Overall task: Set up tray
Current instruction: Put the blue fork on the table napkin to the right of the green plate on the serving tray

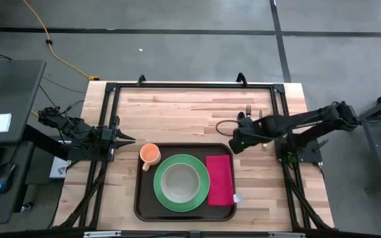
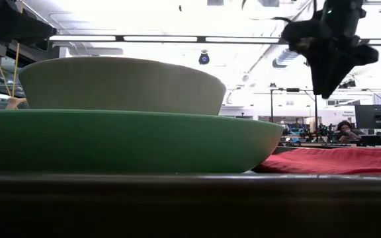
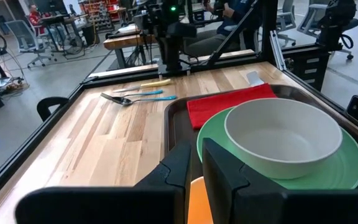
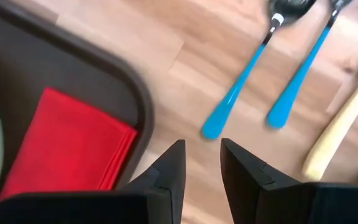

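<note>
On the counter (image 1: pixel 177 109) sits the tray (image 1: pixel 141 198), holding a plate (image 1: pixel 162 199) with a bowl (image 1: pixel 180 181) on it, a napkin (image 1: pixel 219 178) right, a cup (image 1: pixel 150 154) left. Cutlery (image 4: pixel 272 74) lies on the counter beyond the tray's right corner.

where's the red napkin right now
In the high view the red napkin lies inside the tray, on its right side, beside the green plate.
</note>
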